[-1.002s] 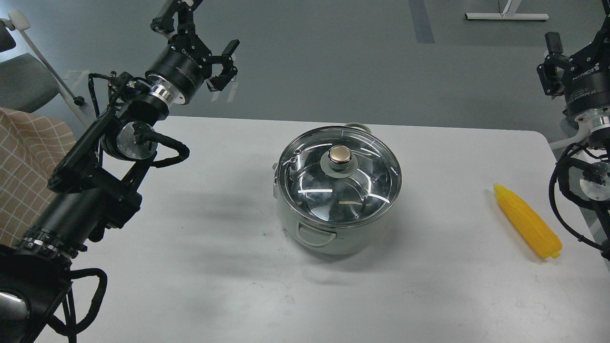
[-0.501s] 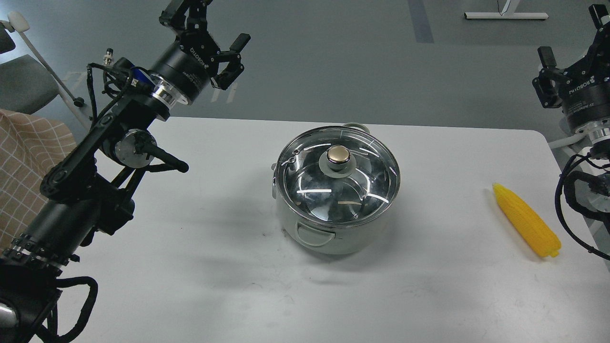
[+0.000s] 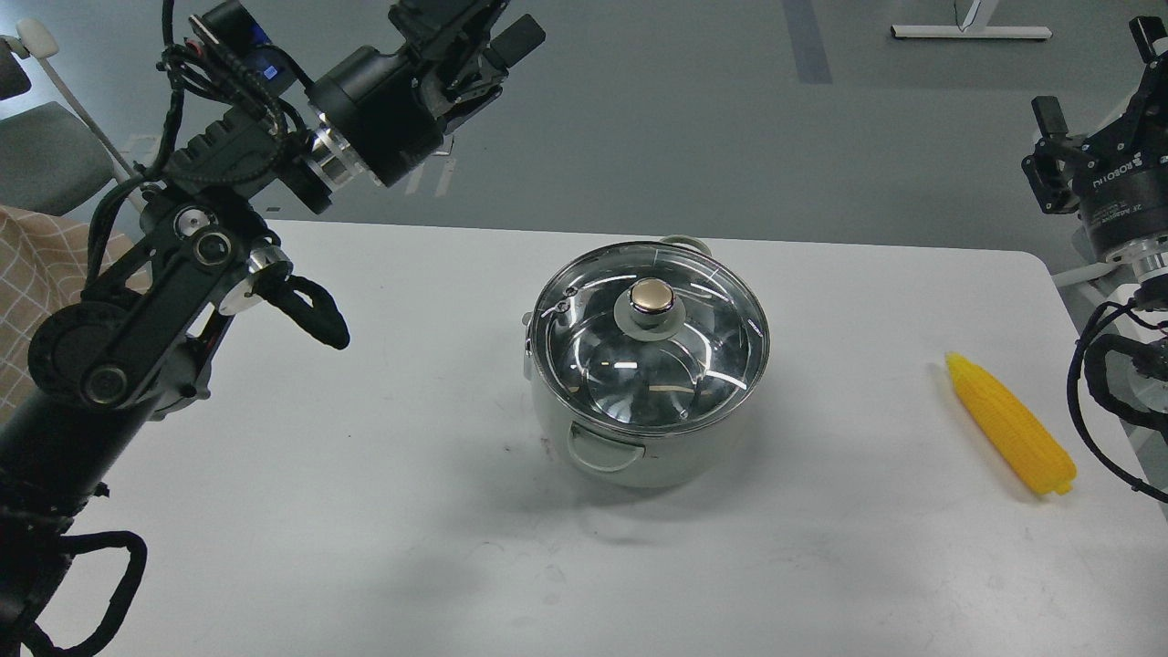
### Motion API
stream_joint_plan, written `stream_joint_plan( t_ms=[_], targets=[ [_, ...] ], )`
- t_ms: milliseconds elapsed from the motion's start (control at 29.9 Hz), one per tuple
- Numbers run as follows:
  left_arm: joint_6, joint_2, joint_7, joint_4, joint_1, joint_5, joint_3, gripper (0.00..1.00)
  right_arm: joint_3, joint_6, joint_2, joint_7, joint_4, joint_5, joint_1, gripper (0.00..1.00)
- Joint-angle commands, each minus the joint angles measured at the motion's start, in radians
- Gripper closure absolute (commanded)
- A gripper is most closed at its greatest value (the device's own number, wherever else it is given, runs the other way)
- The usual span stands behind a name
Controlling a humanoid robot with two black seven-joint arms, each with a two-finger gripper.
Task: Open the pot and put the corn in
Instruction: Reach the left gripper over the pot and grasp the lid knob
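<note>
Left gripper (image 3: 484, 36), matte black, hung high beyond the table's far-left edge, seen too end-on to tell its opening; right gripper (image 3: 1095, 82) stood past the right edge with fingers spread, holding nothing. Round pale-green pot (image 3: 639, 447) sat mid-table (image 3: 365, 511) under a domed glass lid (image 3: 650, 338) with gold knob. Ridged yellow corn (image 3: 1008, 424), tapered, lay well right of it.
</note>
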State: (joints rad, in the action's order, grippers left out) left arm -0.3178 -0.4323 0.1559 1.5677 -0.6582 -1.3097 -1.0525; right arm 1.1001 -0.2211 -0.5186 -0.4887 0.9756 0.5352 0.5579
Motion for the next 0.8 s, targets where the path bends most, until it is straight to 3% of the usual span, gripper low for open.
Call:
stream_joint_plan(
  t_ms=[0, 100, 234, 334, 601, 768],
  targets=[
    [0.0, -0.037, 0.002, 0.074, -0.03, -0.138, 0.055, 0.02, 0.001, -0.001, -0.006, 0.0, 0.0, 0.0, -0.006, 0.0],
    [0.002, -0.063, 0.017, 0.098, -0.067, -0.279, 0.136, 0.02, 0.004, 0.005, -0.006, 0.0, 0.0, 0.0, -0.013, 0.0],
    [0.02, -0.078, 0.111, 0.094, -0.116, -0.645, 0.254, 0.03, 0.006, 0.02, -0.006, 0.0, -0.003, 0.0, -0.015, 0.0],
    [0.037, -0.071, 0.143, 0.068, -0.132, -0.806, 0.304, 0.03, 0.004, 0.029, -0.005, 0.0, -0.003, 0.0, -0.015, 0.0],
    [0.109, 0.021, 0.149, -0.049, -0.169, -0.872, 0.431, 0.04, 0.004, 0.042, -0.006, 0.0, -0.003, 0.0, -0.029, 0.0],
    [0.112, 0.064, 0.149, -0.083, -0.161, -0.872, 0.454, 0.04, 0.006, 0.042, -0.005, 0.0, -0.001, 0.0, -0.044, 0.0]
  ],
)
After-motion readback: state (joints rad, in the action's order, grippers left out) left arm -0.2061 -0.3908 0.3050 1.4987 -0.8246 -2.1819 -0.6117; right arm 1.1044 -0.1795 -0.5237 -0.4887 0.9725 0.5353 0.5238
